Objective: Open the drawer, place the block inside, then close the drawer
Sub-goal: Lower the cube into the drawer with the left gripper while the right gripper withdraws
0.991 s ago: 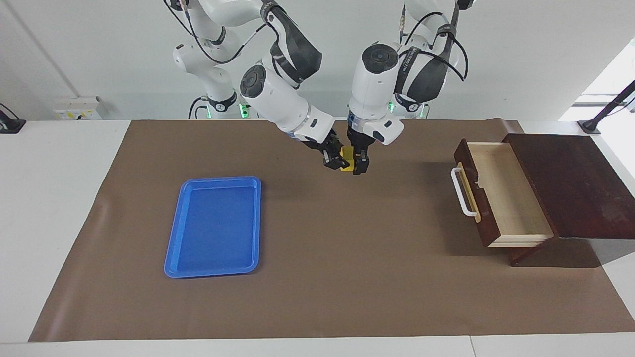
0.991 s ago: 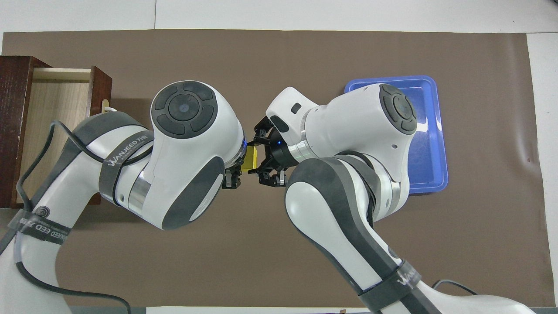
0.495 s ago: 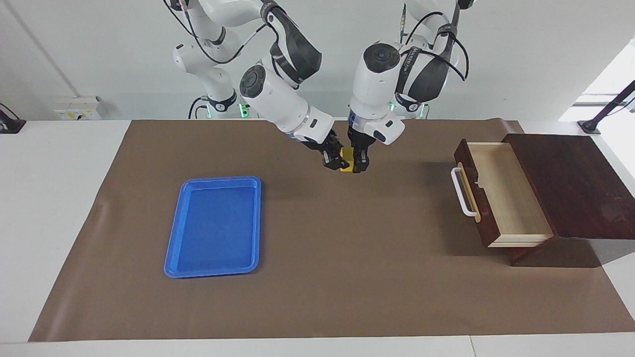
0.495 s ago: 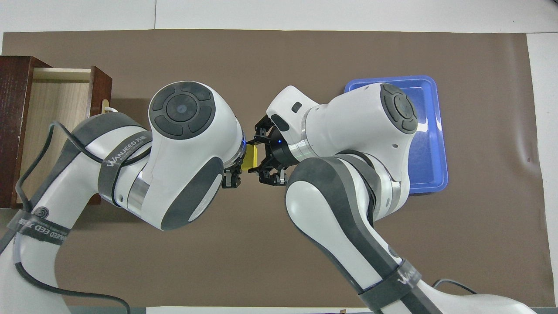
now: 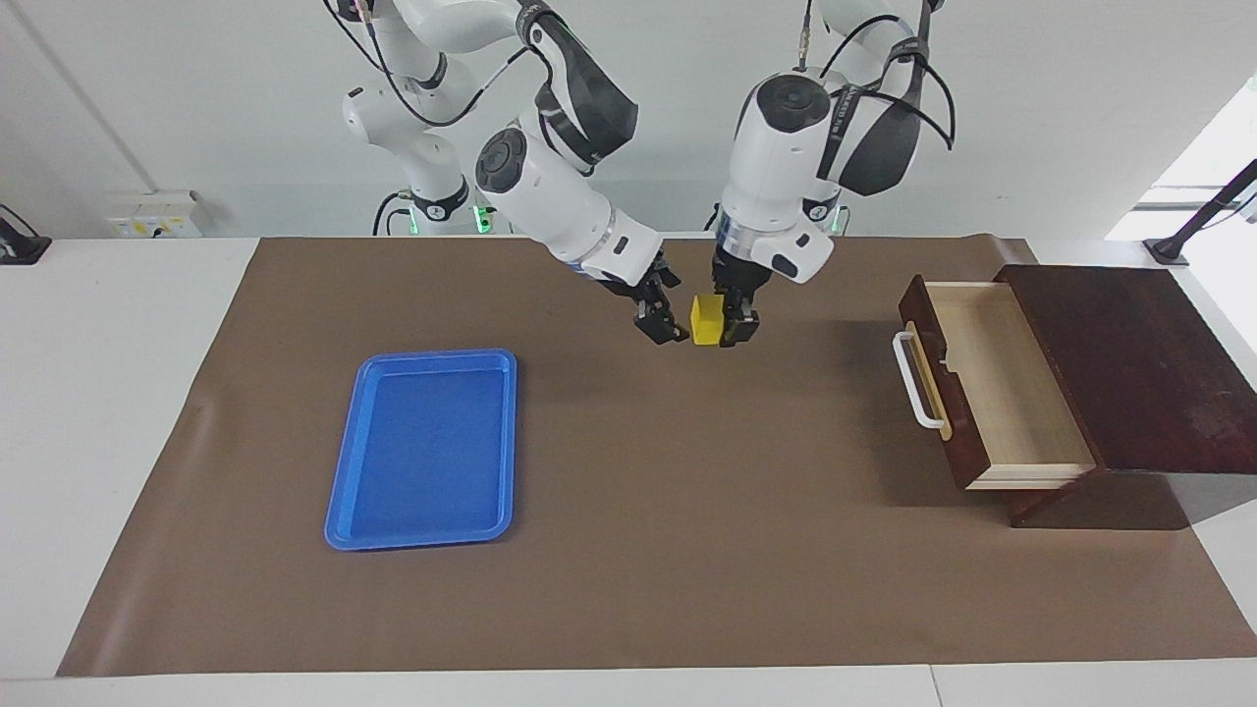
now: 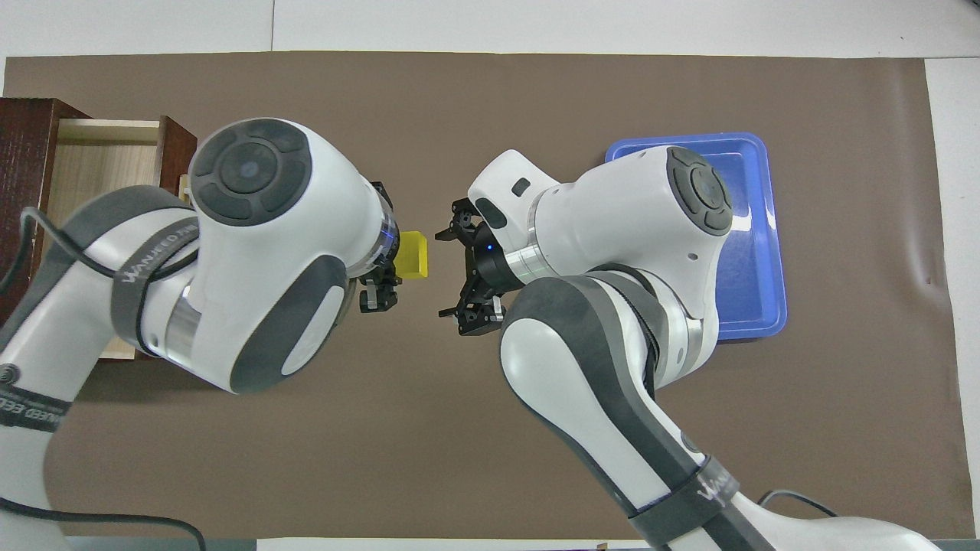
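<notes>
Brown matting [image 5: 628,550] covers the table, white wall at the robots' end. My left gripper [image 5: 728,324] hangs over mid-mat, fingers shut on the block [image 5: 705,320], which is up in the air and pinched from its drawer-facing side. My right gripper [image 5: 660,322] hangs just beside the block, at its 9 o'clock in the facing view, fingers spread wide and clear of it, holding nothing. Drawer [image 5: 1002,388] stands pulled open at the left arm's end of the table, at 3 o'clock from the block in the facing view, pale interior bare, handle [image 5: 913,381] facing mid-table. Tray [image 5: 424,447] lies at the right arm's end, unused. Step in hand, by my judgement: handover done, carry to the drawer starting. Next move calls for taking the block over the open interior, lowering it past the front wall, then letting go.
</notes>
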You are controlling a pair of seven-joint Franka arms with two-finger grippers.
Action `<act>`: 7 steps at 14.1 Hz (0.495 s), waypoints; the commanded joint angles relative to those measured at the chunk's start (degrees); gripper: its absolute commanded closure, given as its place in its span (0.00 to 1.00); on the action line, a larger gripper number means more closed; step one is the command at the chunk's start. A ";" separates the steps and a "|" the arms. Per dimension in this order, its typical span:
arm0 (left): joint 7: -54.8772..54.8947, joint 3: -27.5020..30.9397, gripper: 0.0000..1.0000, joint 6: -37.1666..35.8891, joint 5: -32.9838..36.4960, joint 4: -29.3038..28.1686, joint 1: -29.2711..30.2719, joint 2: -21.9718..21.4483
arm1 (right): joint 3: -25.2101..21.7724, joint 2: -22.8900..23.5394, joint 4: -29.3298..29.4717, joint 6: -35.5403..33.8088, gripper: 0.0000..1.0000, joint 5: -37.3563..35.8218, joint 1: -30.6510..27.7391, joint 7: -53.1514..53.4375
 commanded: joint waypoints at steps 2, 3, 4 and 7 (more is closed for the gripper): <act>12.66 -0.09 1.00 -5.76 -1.25 -1.22 9.37 -4.33 | 0.03 0.54 0.76 0.04 0.00 0.90 0.06 1.02; 15.48 -0.09 1.00 -6.02 -1.25 -1.13 12.27 -4.33 | 0.03 0.54 0.76 -0.05 0.00 0.90 0.06 1.02; 18.03 -0.09 1.00 -5.85 -1.16 -1.13 15.43 -4.24 | 0.03 0.54 0.76 -0.31 0.00 0.90 -0.29 1.02; 28.92 -0.09 1.00 -4.54 -0.99 -1.74 25.44 -4.24 | -0.32 -0.07 1.02 -2.24 0.00 1.08 -1.60 1.37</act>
